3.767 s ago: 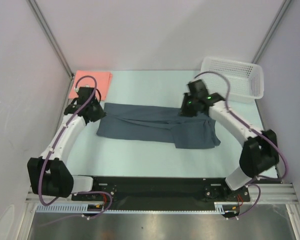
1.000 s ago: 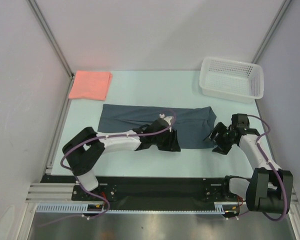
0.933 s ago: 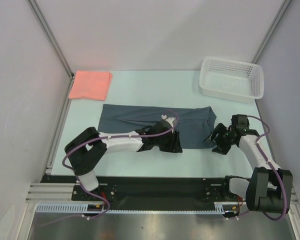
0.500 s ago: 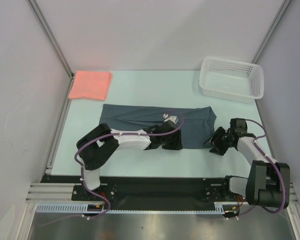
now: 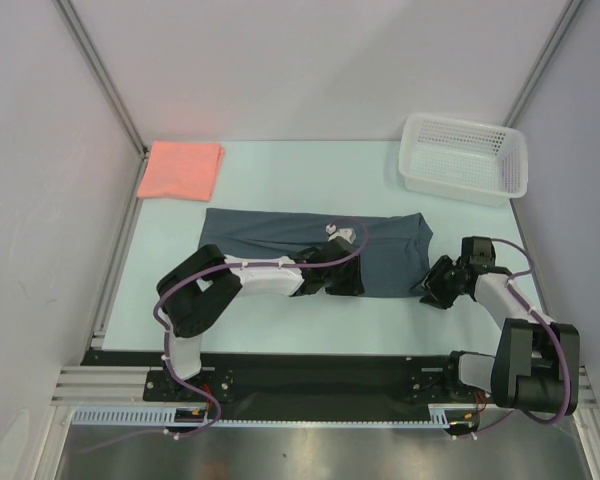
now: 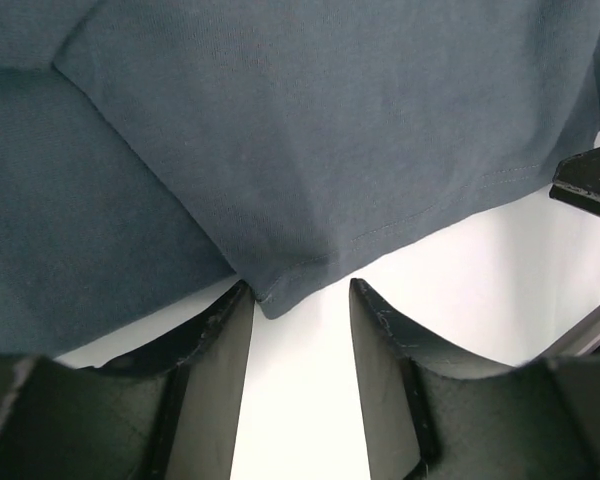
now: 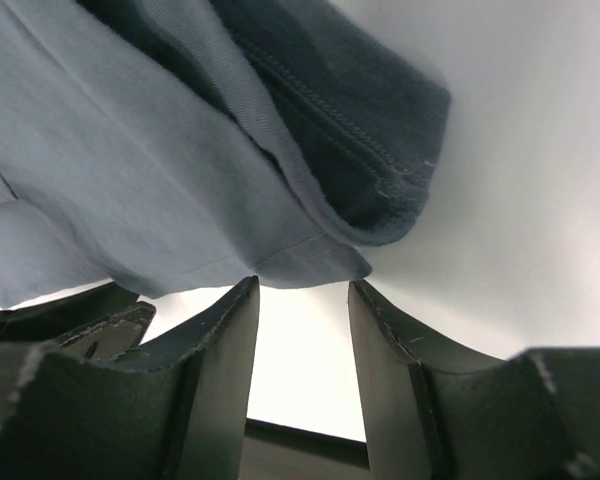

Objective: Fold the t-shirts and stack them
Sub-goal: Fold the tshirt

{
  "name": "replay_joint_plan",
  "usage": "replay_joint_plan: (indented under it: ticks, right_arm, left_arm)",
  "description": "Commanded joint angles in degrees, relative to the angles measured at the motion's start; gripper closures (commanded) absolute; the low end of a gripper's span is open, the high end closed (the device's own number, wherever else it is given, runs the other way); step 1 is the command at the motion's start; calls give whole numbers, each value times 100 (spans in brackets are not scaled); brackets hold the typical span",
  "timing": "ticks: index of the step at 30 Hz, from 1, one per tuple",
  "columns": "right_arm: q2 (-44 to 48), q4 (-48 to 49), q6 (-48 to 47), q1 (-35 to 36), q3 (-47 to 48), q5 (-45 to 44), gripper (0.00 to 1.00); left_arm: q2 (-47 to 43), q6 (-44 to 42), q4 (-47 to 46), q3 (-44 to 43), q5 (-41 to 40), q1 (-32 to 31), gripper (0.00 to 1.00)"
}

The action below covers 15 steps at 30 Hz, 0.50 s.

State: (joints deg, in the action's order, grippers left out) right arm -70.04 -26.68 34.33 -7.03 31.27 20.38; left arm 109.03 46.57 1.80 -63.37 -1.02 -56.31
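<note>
- My left arm stretches low toward my right; the left gripper has its fingers parted.
- My right arm is bent in close; the right gripper is parted too.

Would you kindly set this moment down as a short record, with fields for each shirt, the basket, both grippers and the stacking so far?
dark shirt: lies flat as a long band across the middle of the table
pink shirt: folded rectangle, far left corner, apart from the dark shirt
basket: far right corner, holds neither shirt
left gripper: open, low at the dark shirt's near hem
right gripper: open, at the dark shirt's near right corner
stack: not yet made
</note>
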Motion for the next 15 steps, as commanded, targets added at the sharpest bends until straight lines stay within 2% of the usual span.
replay_joint_plan:
  ticks: [1, 5, 12, 14, 15]
  right_arm:
    - [139, 126, -23, -36, -111, -192, 54]
    - [61, 408, -22, -44, -174, -236, 55]
    - [-133, 847, -172, -44, -173, -87, 65]
    - [-80, 883, -128, -44, -182, 1, 73]
    - [-63, 866, -119, -44, -182, 27, 76]
  left_arm:
    - [57, 10, 312, -131, 58, 42, 52]
    - [188, -16, 382, -289, 347, 112, 59]
    - [92, -226, 409, -255, 453, 182, 67]
    - [83, -262, 443, -254, 488, 208, 70]
    - [92, -306, 452, -263, 523, 217, 75]
